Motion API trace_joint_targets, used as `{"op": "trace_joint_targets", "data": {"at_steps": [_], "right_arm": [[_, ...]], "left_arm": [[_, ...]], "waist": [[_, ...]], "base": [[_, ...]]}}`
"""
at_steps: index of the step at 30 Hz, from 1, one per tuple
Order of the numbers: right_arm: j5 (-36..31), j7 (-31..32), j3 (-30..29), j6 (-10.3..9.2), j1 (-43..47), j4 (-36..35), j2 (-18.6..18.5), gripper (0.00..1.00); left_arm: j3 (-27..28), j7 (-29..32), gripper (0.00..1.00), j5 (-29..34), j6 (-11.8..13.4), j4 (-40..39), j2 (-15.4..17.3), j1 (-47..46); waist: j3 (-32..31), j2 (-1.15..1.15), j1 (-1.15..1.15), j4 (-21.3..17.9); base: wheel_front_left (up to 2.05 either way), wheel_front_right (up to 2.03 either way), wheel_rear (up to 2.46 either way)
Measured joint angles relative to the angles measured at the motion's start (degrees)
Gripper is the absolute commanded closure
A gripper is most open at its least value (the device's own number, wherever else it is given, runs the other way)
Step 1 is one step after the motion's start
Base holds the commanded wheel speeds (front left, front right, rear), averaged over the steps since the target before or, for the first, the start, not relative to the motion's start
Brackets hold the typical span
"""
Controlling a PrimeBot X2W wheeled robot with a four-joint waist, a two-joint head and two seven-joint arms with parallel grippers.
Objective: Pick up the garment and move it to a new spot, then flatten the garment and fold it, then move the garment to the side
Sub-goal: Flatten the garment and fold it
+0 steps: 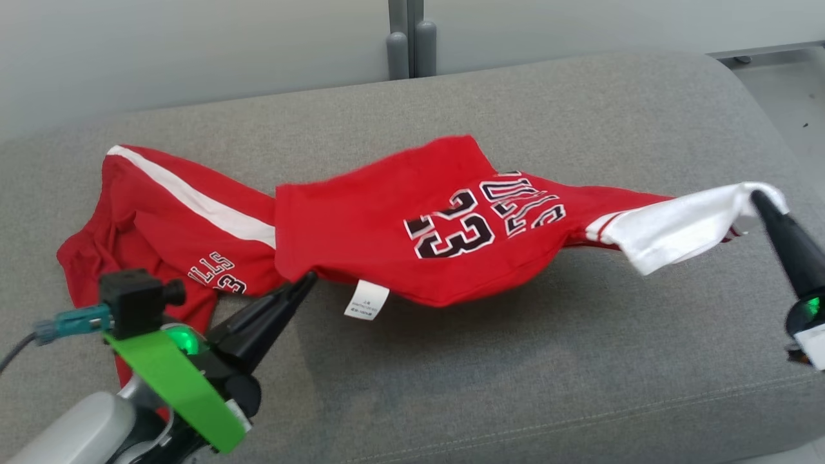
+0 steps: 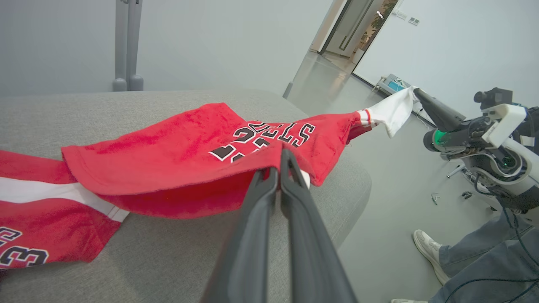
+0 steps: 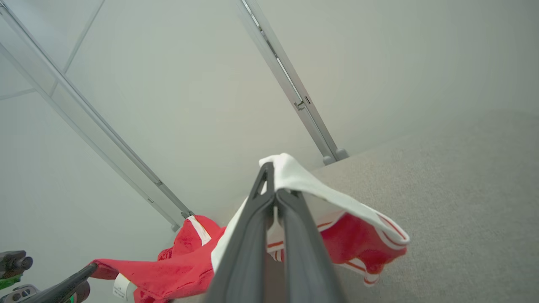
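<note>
Head looks down, wrists close, sharing garment [image 1: 361, 225]

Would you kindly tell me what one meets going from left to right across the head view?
red shorts with a white side stripe → left gripper, fingers shut on the hem of the jersey → white care label → "23" print → white sleeve → right gripper, shut on that sleeve

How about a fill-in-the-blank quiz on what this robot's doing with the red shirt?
1. The right gripper has its jaws shut on the garment's ____ sleeve.
2. The left gripper has its jaws shut on an edge coloured ____.
3. The garment's printed number is ____.
4. The sofa beneath is ____.
Missing words: white, red, 23, grey.
</note>
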Motion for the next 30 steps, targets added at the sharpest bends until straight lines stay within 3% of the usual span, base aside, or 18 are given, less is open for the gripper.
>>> {"op": "trace_joint_targets", "data": {"at_steps": [6,12,18,22,26,30], "right_arm": [[6.65,-3.96,-14.22,0.01,3.53,-18.09,-6.34,1.0],[11.83,-2.46,-24.23,-0.29,8.08,-21.9,-8.61,1.0],[18.16,0.88,-24.62,-1.34,9.95,-20.67,-8.21,1.0],[21.36,2.82,-20.63,-3.76,5.1,-18.13,-7.3,1.0],[26.95,6.32,-11.15,-8.33,-6.48,-15.45,-4.91,1.0],[28.48,6.56,-5.8,-18.14,-23.49,-9.73,0.49,1.0]], "left_arm": [[6.83,-1.68,1.0,0.16,0.01,-14.36,9.4,2.19],[11.11,0.03,1.0,-2.55,2.78,-25.14,14.52,2.2],[12.72,3.68,1.0,-8.03,5.84,-28.22,16.59,2.4],[11.47,8.96,1.0,-14.69,6.14,-26.2,16.27,-0.02],[8.31,16.36,1.0,-19.26,7.79,-18.44,13.69,-7.12],[8.45,20.0,1.0,-19.22,11.03,-9.38,8.82,-19.34]], "waist": [[-2.59,0.0,0.0,-1.3],[-1.61,0.0,0.0,-2.35],[1.76,0.0,0.0,-2.61],[4.58,0.0,0.0,-2.43],[7.58,0.0,0.0,-1.74],[10.58,0.0,0.0,-0.65]], "base": [[0.0,0.0,0.0],[0.0,0.0,0.0],[0.0,0.0,0.0],[0.0,0.0,0.0],[0.0,0.0,0.0],[0.0,0.0,0.0]]}}
